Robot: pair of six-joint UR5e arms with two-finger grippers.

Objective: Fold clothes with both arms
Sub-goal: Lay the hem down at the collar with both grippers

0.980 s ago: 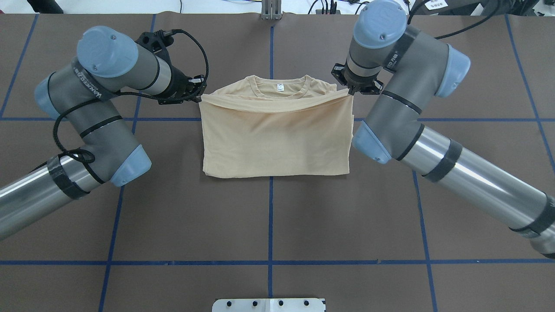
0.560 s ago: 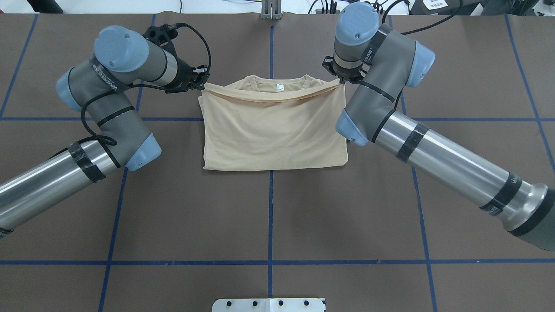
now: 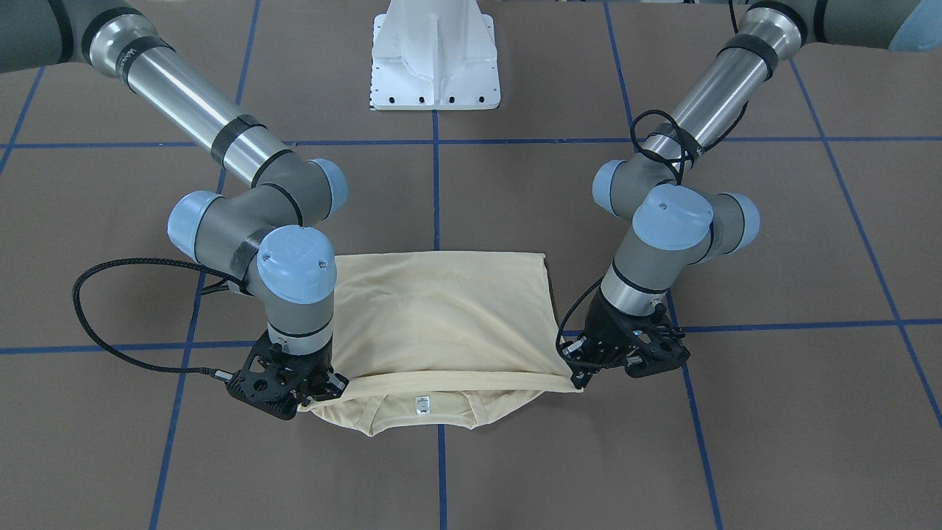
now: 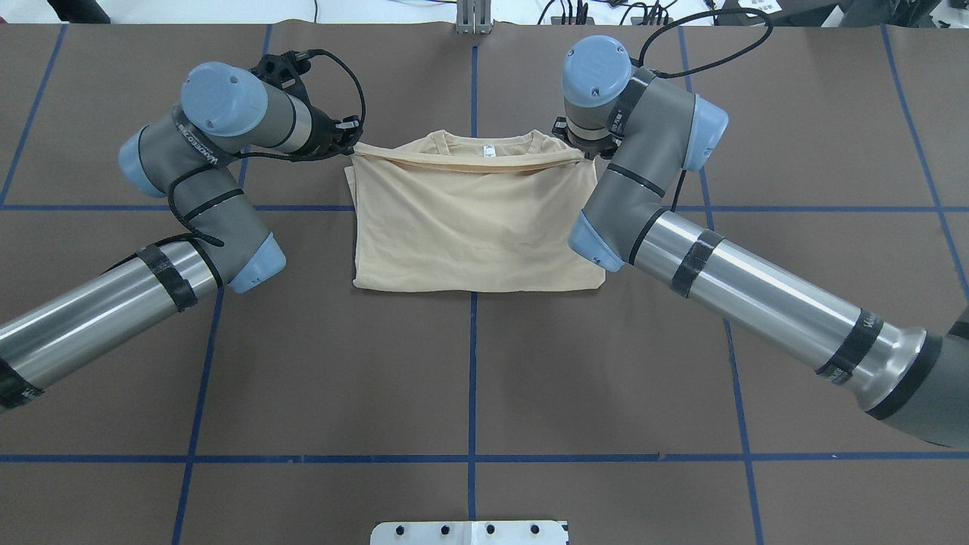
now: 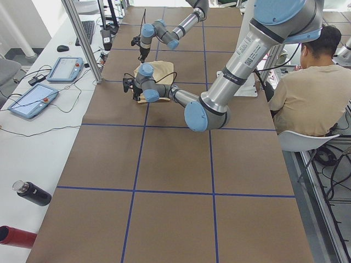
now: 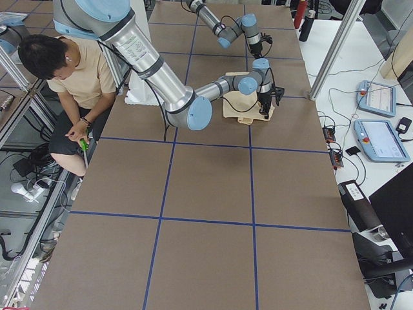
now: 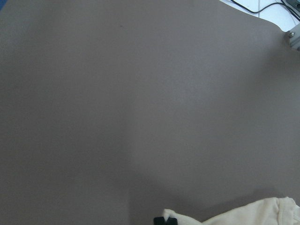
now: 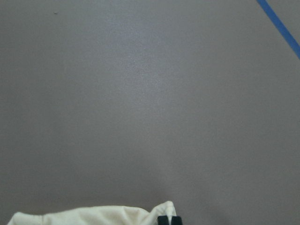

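While the left gripper (image 4: 351,146) and right gripper (image 3: 329,388) pinch its corners, the T-shirt (image 4: 469,227) lies folded.
It sits centred near the table's (image 4: 303,341) far edge, both jaws clamped tight on its cloth.

Thin matt cloth T-shirt (image 4: 469,227), arms (image 4: 757,295) — glossy metal

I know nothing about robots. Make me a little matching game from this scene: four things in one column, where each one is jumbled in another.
1. pale cream-yellow T-shirt
2. small white neck label
3. black left gripper
4. black right gripper

A. pinches the shirt's edge on the overhead view's right
B. folded, lying between both grippers
C. sits inside the collar
D. pinches the shirt's edge on the overhead view's left

Pairs: 1-B, 2-C, 3-D, 4-A.
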